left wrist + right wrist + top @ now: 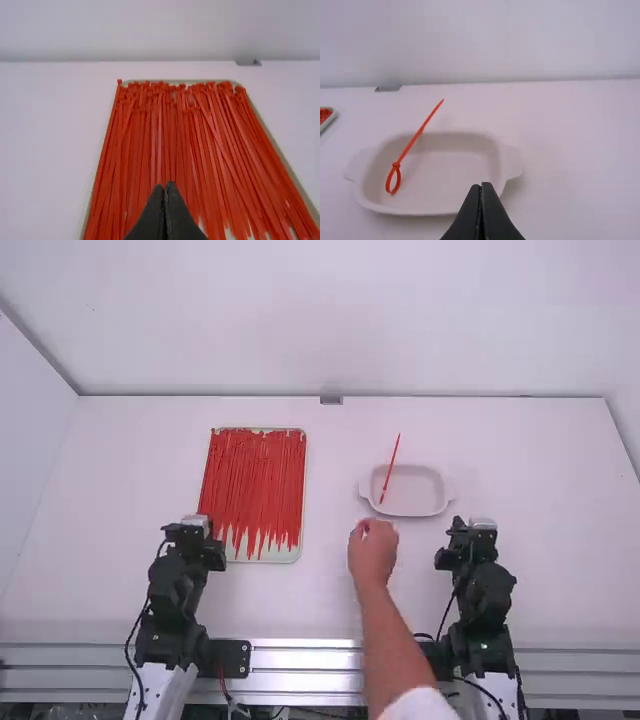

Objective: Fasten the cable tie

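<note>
Fingers (156,212) of the left gripper (165,186) are pressed together, holding nothing, and hang over the near end of a flat tray (258,559). The tray lies left of the middle of the white counter (530,460) and carries a thick layer of loose red cable ties (255,485), lying side by side and pointing from the near edge towards the far edge.

The right gripper (481,186) has its fingers pressed together too, with nothing between them. It sits close to the near edge, just short of a shallow white dish (437,503) with small handles, which stands right of the counter's middle.

One red cable tie (415,136) lies in that dish, already fastened. Its small loop rests on the dish floor at the end nearer the tray, and its straight tail slants up over the dish's far rim.

A person's hand (372,552) rests on the counter between tray and dish, close to the dish's near corner. A speck of red shows at its fingertips, too small to identify.
</note>
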Robot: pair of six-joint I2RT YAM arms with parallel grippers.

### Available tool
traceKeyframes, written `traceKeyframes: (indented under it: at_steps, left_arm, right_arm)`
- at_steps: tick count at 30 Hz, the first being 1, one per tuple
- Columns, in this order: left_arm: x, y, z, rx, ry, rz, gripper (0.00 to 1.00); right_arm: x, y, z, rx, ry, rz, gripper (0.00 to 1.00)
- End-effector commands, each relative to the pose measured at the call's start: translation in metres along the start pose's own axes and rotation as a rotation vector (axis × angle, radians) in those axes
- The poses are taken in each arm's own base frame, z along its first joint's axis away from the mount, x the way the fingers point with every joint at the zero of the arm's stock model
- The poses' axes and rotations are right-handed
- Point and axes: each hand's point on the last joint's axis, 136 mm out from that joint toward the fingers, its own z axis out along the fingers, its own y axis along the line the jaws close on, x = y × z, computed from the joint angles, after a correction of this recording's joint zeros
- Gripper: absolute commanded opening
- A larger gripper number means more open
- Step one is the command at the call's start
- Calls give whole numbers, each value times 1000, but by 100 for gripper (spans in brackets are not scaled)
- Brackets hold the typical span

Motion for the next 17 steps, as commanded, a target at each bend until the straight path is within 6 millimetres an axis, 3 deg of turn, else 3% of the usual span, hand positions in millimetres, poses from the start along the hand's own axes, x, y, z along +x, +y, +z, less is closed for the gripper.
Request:
traceKeyframes:
  at_steps: [1,9,17]
  left_arm:
    - [-1,1,-1,-6,-20,6,0]
    - [-21,1,-8,-6,-110,6,0]
    - [-28,1,-11,-6,-147,6,0]
  right_arm:
    - [-1,0,-1,-1,-17,4,0]
    - [-19,0,-7,0,-100,3,0]
    - [-19,0,-7,0,-100,3,0]
